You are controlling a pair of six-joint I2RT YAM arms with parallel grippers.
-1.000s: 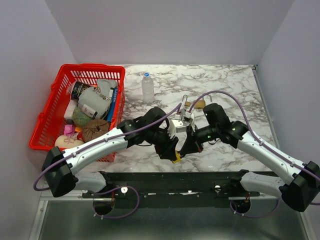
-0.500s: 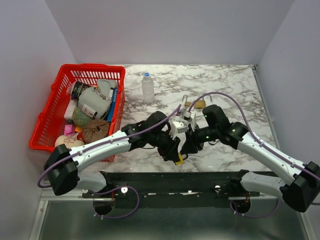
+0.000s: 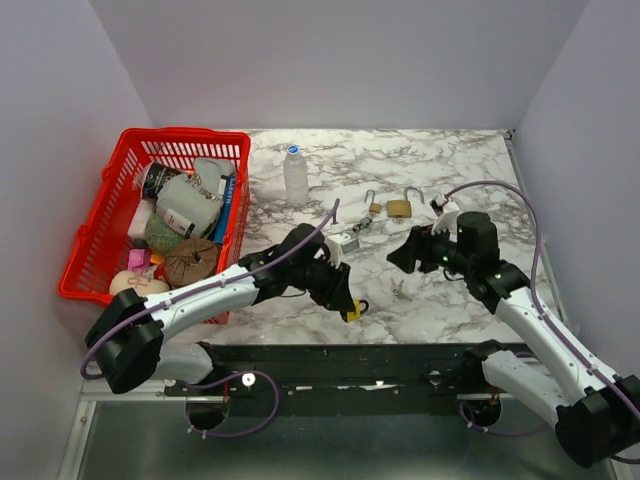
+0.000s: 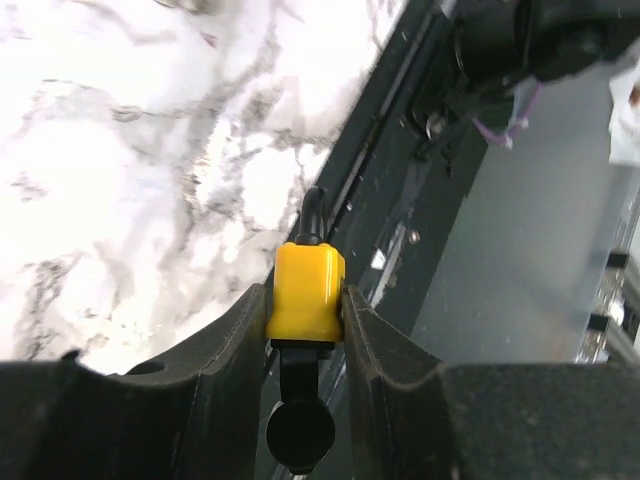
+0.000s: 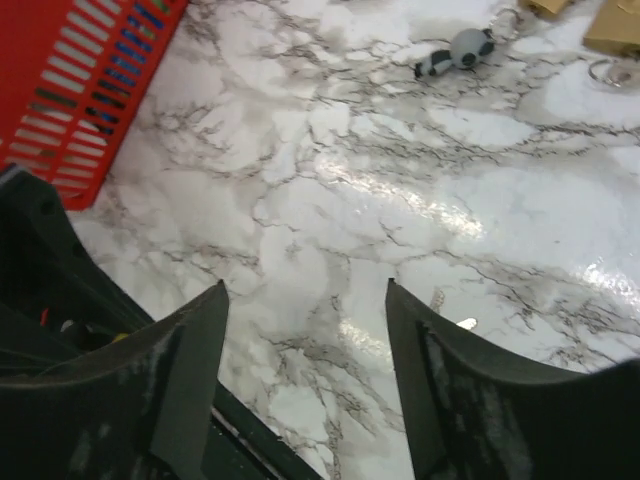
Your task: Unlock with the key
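My left gripper (image 3: 347, 303) is shut on a small yellow padlock (image 4: 305, 292) near the table's front edge. Its fingers press both sides of the yellow body. A black shackle (image 4: 311, 206) sticks out past the fingertips. A black round-headed key (image 4: 300, 432) sits in the lock's near end, between the fingers. In the top view the padlock (image 3: 353, 313) shows as a yellow spot with a black loop. My right gripper (image 3: 398, 256) hangs open and empty to the right, well apart from the lock. Only marble shows between its fingers (image 5: 205, 330).
A brass padlock (image 3: 400, 208), a smaller one (image 3: 374, 207) and a grey-and-black keyring charm lie mid-table. A small metal piece (image 3: 398, 290) lies below the right gripper. A clear bottle (image 3: 296, 175) stands behind. A full red basket (image 3: 75, 262) is at left. A black rail (image 3: 350, 358) runs along the front.
My right gripper has opened and drawn back from the padlock to the right. The left gripper still holds the yellow padlock and has shifted slightly.
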